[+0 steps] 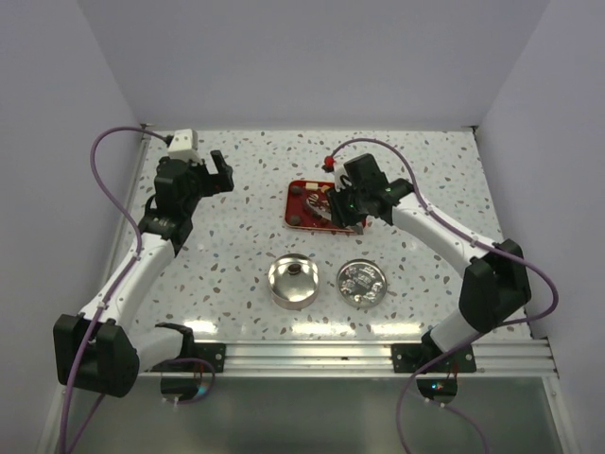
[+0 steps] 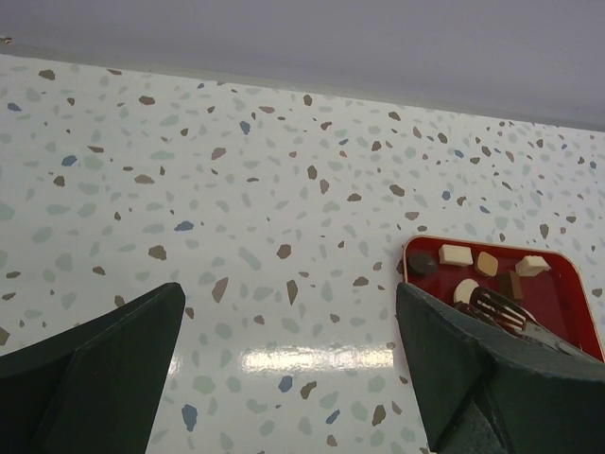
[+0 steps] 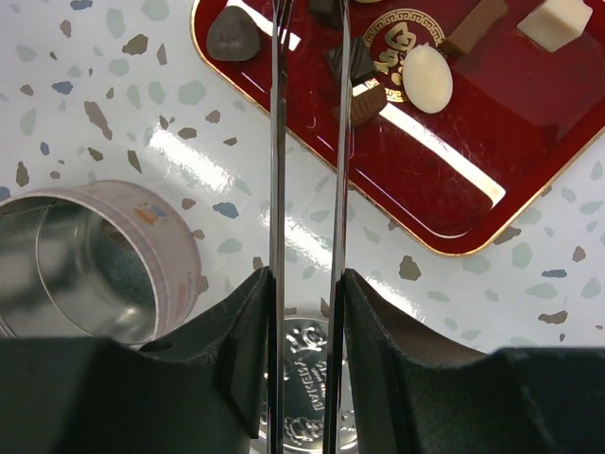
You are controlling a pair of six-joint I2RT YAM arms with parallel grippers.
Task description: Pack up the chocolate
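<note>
The chocolate lies on the red tray (image 1: 304,203): a dark piece (image 3: 232,38), a cream oval (image 3: 426,79), a brown bar (image 3: 477,26), a cream square (image 3: 561,21) and dark pieces (image 3: 359,66) by the tong blades. My right gripper (image 3: 307,279) is shut on metal tongs (image 3: 277,142), whose two blades reach over the tray; their tips run past the top edge of the right wrist view. In the top view it (image 1: 352,200) hangs over the tray's right side. My left gripper (image 2: 288,312) is open and empty over bare table, left of the tray (image 2: 567,303).
The open round tin (image 1: 292,280) stands in front of the tray with a small dark thing inside. Its lid (image 1: 361,282) lies to its right. Both show in the right wrist view, the tin (image 3: 85,265) and the lid (image 3: 307,397). White walls enclose the table.
</note>
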